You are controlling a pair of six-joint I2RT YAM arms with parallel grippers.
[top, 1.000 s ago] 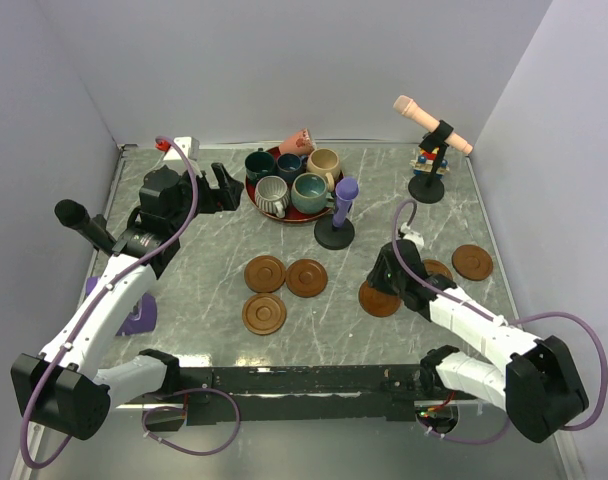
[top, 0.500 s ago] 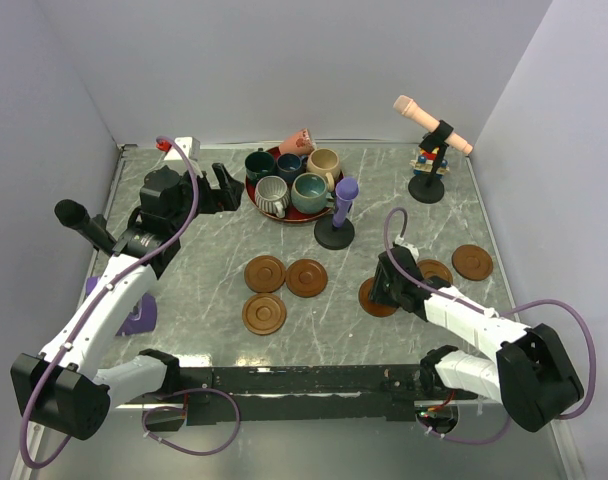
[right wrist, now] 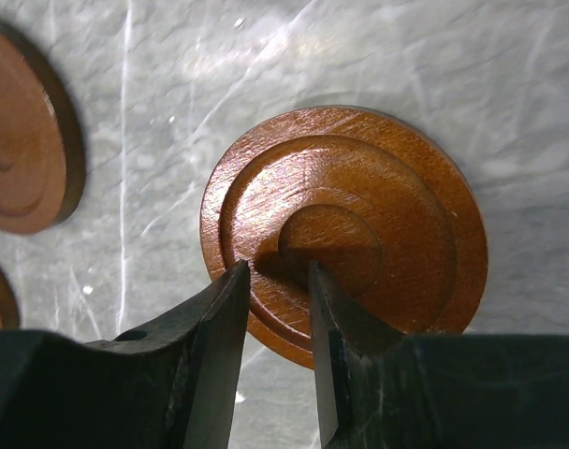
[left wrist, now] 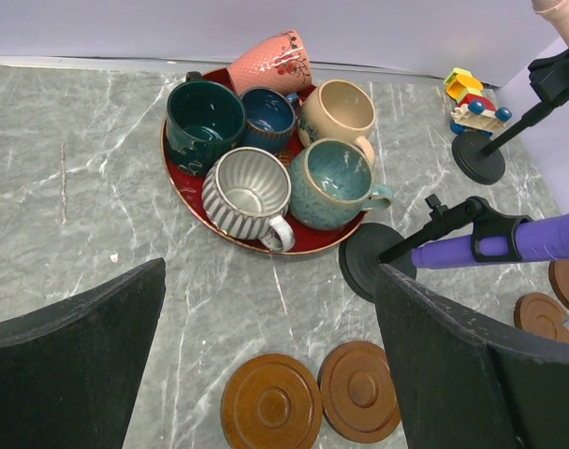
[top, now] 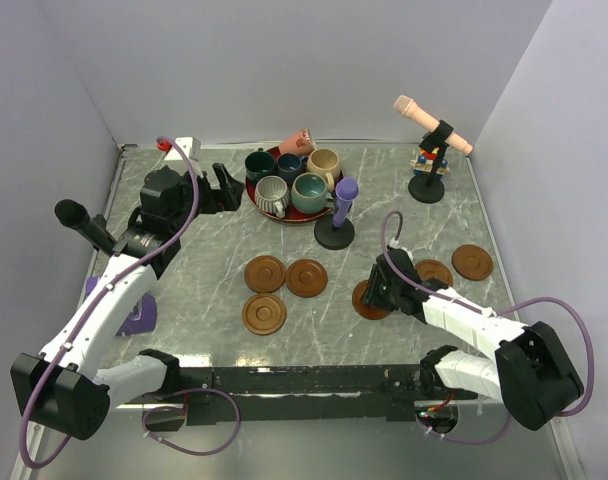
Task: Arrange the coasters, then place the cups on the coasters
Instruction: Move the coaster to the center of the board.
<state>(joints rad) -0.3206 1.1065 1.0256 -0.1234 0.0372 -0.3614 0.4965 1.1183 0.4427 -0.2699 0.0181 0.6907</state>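
A grey table (top: 204, 250) veined in white, with a black rail (top: 304, 380) along its near edge, sits between a plain pale back wall (top: 284, 60), left wall (top: 34, 120) and right wall (top: 564, 150) in soft, even light.

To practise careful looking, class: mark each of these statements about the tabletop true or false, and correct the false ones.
1. The teal cup stands on the red plate. True.
2. The left tool grips the grey ribbed cup. False: it is wide open and empty, short of the plate.
3. The right tool is down at a coaster. True.
4. The purple microphone lies on the plate. False: it sits in a stand on a black base beside the plate.
5. The pink cup is tilted, not upright. True.
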